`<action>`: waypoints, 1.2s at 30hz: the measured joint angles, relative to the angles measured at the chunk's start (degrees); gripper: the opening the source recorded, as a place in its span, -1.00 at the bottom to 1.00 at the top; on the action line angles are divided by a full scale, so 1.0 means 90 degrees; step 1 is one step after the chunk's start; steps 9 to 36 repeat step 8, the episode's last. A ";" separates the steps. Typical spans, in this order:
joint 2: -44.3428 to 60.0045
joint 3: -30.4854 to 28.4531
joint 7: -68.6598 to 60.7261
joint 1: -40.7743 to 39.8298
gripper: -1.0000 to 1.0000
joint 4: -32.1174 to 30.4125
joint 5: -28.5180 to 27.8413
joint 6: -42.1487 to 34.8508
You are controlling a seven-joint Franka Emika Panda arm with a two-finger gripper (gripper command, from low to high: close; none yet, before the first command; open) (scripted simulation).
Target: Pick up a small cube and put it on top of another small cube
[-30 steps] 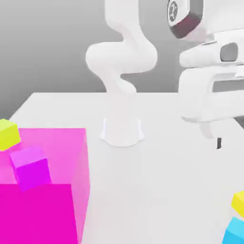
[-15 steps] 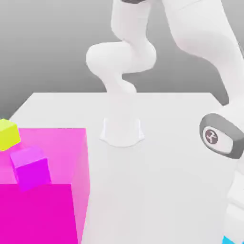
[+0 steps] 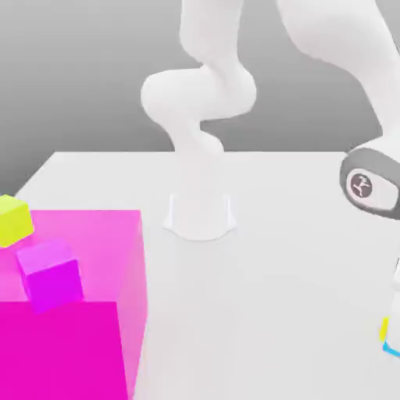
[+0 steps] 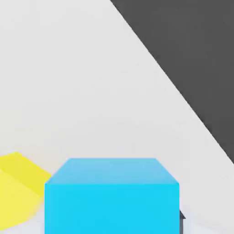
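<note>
**Gripper pinched on the blue cube, lift under way**

Gripper [image 4: 112, 228] pressed in on blue cube [image 4: 112, 194], gripped and already raised off the tabletop [image 4: 68, 68]. Just beside it, yellow cube [image 4: 16, 187], the likely stacking base. Well apart, across the tabletop: large magenta block [image 3: 78, 312] carrying a small purple cube [image 3: 51, 273] and a lime cube [image 3: 14, 219]. Nothing between gripper and yellow cube.

A simulated test bench, plainly: a bare white table [image 3: 297, 258] against a flat grey backdrop, a white robot arm [image 3: 199, 101] bolted at its middle, and toy-bright blocks [image 3: 51, 273] with a large magenta box [image 3: 86, 312] rendered without texture.
</note>
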 joint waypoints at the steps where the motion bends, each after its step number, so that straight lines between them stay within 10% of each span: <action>1: -0.0078 0.0069 -0.0006 0.0074 -1.00 -0.0124 -0.0032 0.0042; 5: 0.0555 -0.0186 0.0305 0.0386 -1.00 -0.0188 -0.0506 0.0706; 6: 0.0668 -0.0242 0.0355 0.0434 1.00 -0.0183 -0.0576 0.0810; 36: 0.0668 -0.0242 0.0355 0.0434 1.00 -0.0183 -0.0576 0.0810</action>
